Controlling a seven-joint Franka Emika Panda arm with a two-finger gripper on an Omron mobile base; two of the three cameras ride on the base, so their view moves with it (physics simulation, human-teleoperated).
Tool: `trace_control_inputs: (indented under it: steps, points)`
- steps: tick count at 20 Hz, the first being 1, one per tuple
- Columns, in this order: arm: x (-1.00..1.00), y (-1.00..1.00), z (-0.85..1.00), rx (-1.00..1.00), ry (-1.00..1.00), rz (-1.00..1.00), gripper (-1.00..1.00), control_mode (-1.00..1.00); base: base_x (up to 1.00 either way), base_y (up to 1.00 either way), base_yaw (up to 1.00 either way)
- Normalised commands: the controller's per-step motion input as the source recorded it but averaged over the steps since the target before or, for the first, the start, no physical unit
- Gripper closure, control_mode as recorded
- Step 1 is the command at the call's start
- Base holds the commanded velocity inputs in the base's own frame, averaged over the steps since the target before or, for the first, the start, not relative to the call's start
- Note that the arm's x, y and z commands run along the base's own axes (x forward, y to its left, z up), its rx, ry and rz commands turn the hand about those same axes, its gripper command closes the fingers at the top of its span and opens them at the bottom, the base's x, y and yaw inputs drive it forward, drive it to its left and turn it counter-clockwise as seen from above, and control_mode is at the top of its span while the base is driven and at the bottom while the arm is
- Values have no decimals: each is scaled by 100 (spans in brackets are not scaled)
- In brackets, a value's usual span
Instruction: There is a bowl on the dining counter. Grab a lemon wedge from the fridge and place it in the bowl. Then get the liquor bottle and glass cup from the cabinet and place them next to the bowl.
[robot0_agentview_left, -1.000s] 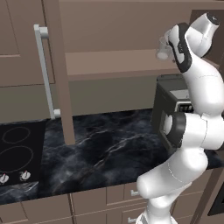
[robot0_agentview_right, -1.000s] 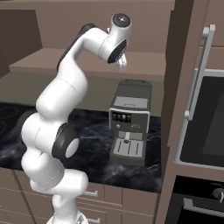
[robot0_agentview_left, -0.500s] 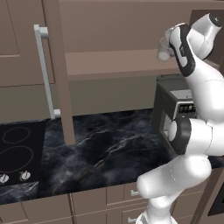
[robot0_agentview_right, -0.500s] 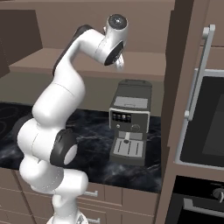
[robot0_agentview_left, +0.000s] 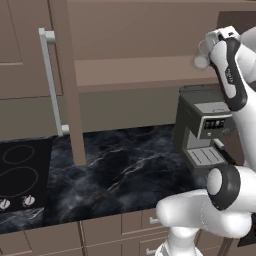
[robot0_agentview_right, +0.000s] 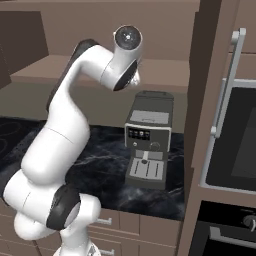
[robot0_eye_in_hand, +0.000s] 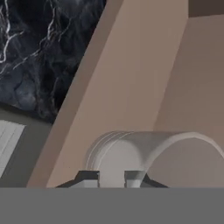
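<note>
A clear glass cup (robot0_eye_in_hand: 131, 151) is held in my gripper, off the open cabinet's shelf (robot0_agentview_left: 130, 70), and in the left base view the glass cup (robot0_agentview_left: 201, 56) is a faint pale shape at the shelf's right end. My gripper (robot0_eye_in_hand: 111, 178) is shut on its wall, with one dark fingertip (robot0_eye_in_hand: 89, 176) on each side. From the left base view the gripper (robot0_agentview_left: 206, 46) reaches into the cabinet from the right, above the coffee machine. The bowl, lemon wedge and liquor bottle are out of view.
The cabinet door (robot0_agentview_left: 62, 85) stands open at the left with a long handle (robot0_agentview_left: 49, 80). A coffee machine (robot0_agentview_left: 202, 130) sits on the dark marble counter (robot0_agentview_left: 120, 170) right under the hand. A stove top (robot0_agentview_left: 17, 175) lies far left and an oven (robot0_agentview_right: 235, 140) stands at the right.
The fingers have stayed closed on the glass cup. The arm has shifted a good way, folding down and drawing back with the cup.
</note>
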Motion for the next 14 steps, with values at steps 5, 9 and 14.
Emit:
trace_control_inputs:
  steps: [5,9,14]
  points:
    - [-100,-1,4,1,-22,-10,100,-100,0,0,0]
    - [-100,21,10,0,-12,-13,100,-100,0,0,0]
    - [-96,30,10,0,-4,-10,100,-100,0,0,0]
